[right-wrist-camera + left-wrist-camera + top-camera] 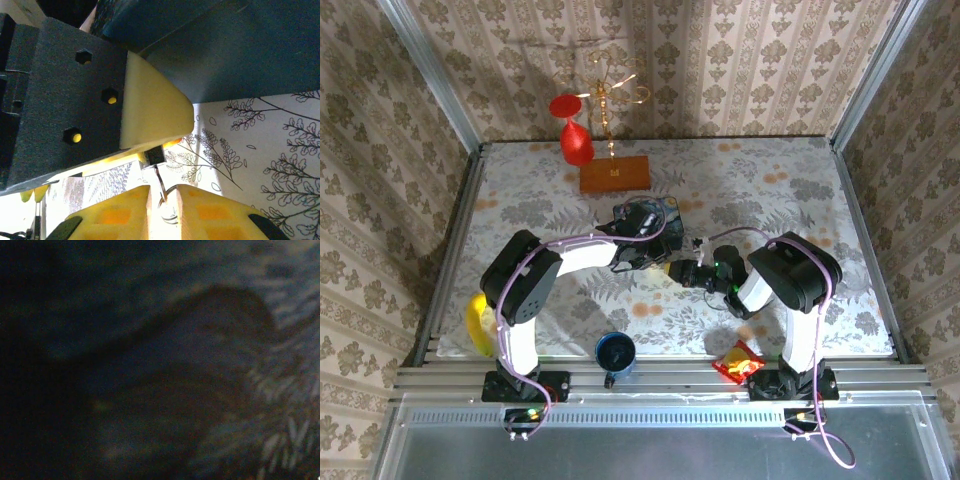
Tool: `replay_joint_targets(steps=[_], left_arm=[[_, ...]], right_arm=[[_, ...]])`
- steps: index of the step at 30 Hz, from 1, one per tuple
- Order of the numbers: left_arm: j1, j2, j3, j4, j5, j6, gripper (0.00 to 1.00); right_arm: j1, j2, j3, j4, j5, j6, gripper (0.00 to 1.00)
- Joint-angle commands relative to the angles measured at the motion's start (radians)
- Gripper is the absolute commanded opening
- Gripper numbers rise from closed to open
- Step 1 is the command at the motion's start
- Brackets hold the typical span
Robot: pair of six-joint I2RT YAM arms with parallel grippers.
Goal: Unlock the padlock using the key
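Slippage is the risk nearest the arms: the right pincer [162, 200], blocky yellow pads closing on the thin silvery key [159, 180], points just beneath the padlock [154, 157], a tiny dark metal block. A skewed push could twist the key free. The left pincer [645, 258] seems clamped on the padlock. Behind the padlock looms the smooth blue tin [240, 50].

This view is dark and badly blurred. A broad, rounded dark mass [215, 345] sits in the middle, its upper edge arching up toward the right; what it is cannot be told. Its lower part has a faint brownish tint. Along the right edge shows the cloth [292, 410] on the table, grey-blue with pale leaf strokes. The left side is near black.
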Motion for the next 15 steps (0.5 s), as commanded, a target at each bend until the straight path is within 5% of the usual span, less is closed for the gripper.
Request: replay_joint_targets(steps=[1,15], left_arm=[[0.007,-0.046,-0.007,0.008,0.023,-0.014,0.07],[-0.007,-0.023,-0.003,0.006,0.067,-0.008,0.07]], right_arm=[[0.005,0.014,0.017,0.034,-0.006,0.008,0.18],[0.004,0.037,0.056,0.060,-0.007,0.039,0.00]])
